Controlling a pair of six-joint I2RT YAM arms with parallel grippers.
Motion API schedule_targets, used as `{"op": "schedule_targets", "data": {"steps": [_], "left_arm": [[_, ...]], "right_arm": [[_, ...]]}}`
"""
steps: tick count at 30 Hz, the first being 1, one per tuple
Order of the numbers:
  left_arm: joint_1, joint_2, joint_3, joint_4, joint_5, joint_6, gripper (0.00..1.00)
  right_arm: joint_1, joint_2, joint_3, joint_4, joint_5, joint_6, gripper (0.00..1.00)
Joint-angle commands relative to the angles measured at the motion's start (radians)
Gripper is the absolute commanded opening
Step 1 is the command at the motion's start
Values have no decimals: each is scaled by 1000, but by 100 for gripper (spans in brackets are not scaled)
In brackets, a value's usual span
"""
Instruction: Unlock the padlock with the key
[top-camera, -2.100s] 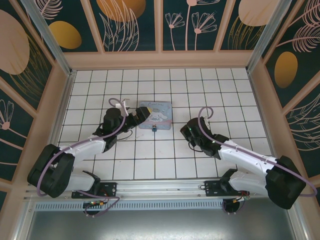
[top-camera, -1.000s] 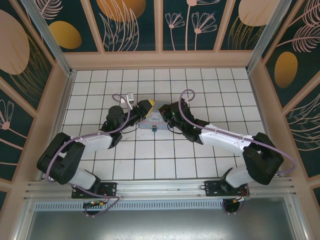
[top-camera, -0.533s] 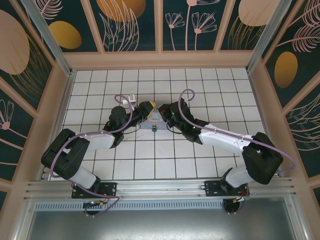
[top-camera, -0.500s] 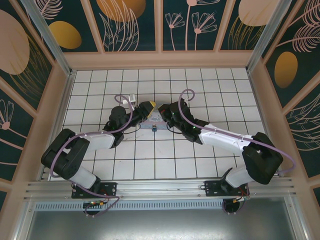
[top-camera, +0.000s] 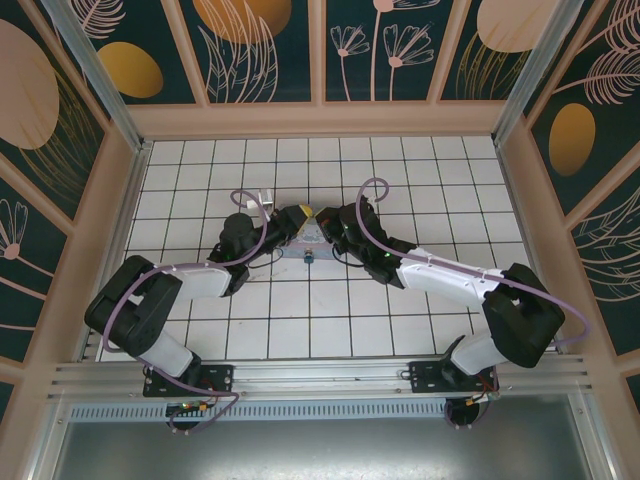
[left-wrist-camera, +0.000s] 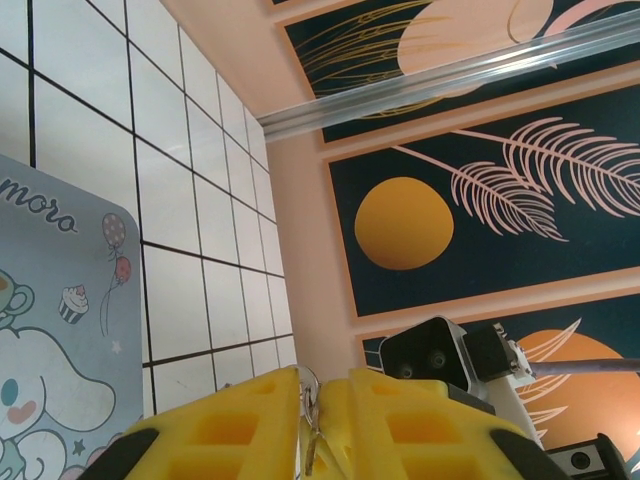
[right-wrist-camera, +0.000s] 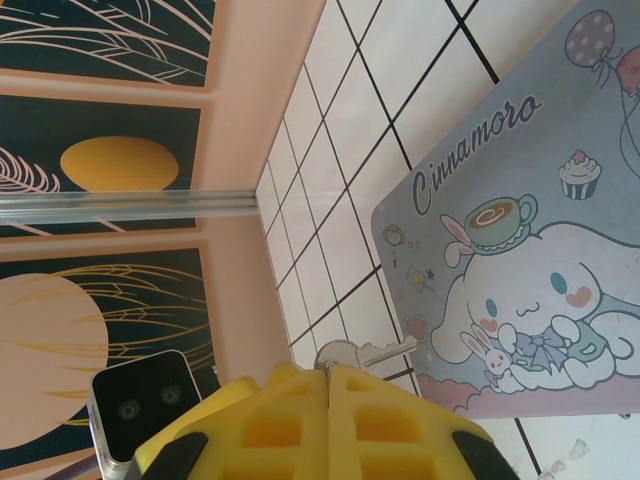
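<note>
The key (right-wrist-camera: 385, 352) is small and silvery, with a round head and its blade pointing right, and it sticks out just past my right gripper's tips. My right gripper (right-wrist-camera: 327, 372) is shut on the thin metal loop at the key's head. In the top view both grippers meet tip to tip above the pale blue tin (top-camera: 298, 246). My left gripper (left-wrist-camera: 312, 392) has its yellow fingers (left-wrist-camera: 235, 425) closing around a silvery ring (left-wrist-camera: 309, 388) of the key. The padlock (top-camera: 308, 257) is a tiny dark blue speck on the floor at the tin's near edge, below both grippers.
The cartoon-printed tin (right-wrist-camera: 520, 270) lies flat on the white tiled floor (top-camera: 300, 310), mostly under the two wrists. Peach walls with dark floral panels close in the back and sides. The right wrist's camera housing (left-wrist-camera: 440, 355) sits close beside my left fingers.
My left gripper has slid right to meet the right gripper and its jaws are closing on the metal ring. The right arm, which swung in over the tin earlier, has stayed put.
</note>
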Motion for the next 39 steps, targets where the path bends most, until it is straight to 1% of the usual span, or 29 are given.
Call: {"op": "schedule_targets", "data": {"steps": [1,6,7,9,10,12,14,17,22,25,28,31,35,39], "left_arm": [[-8,16,21,39,-13,10,16],[-8,23,24,34,-18,14,0],[-10,22,28,23,-16,23,0],[-9,13,40,-14,-9,52,0],[-9,6,49,-40,-7,74,0],[-9,-6,73,-99,4,123,0],[-9,-11,109,-161,38,179,0],[-8,-10,170,-253,110,273,0],[-8,6,274,-419,223,438,0],[-6,23,323,-481,274,506,0],[-1,54,366,-502,349,530,0],[0,88,394,-523,406,540,0],[3,99,422,-529,410,534,0],[2,100,406,-477,405,489,0]], "right_arm": [[5,7,5,39,-3,8,0],[4,0,-1,34,-7,5,0],[1,-8,-7,28,-6,-3,0],[-4,-42,-25,-2,9,-24,21],[-11,-68,-42,-14,25,-38,30],[-31,-122,-83,-5,32,-86,40],[-66,-173,-126,12,12,-150,48],[-146,-264,-223,98,-68,-262,54],[-325,-349,-336,276,-342,-447,54],[-383,-360,-373,368,-476,-542,53],[-411,-349,-412,488,-582,-594,52],[-422,-326,-440,590,-656,-614,49],[-415,-279,-442,677,-728,-609,47],[-394,-233,-430,704,-731,-609,45]]}}
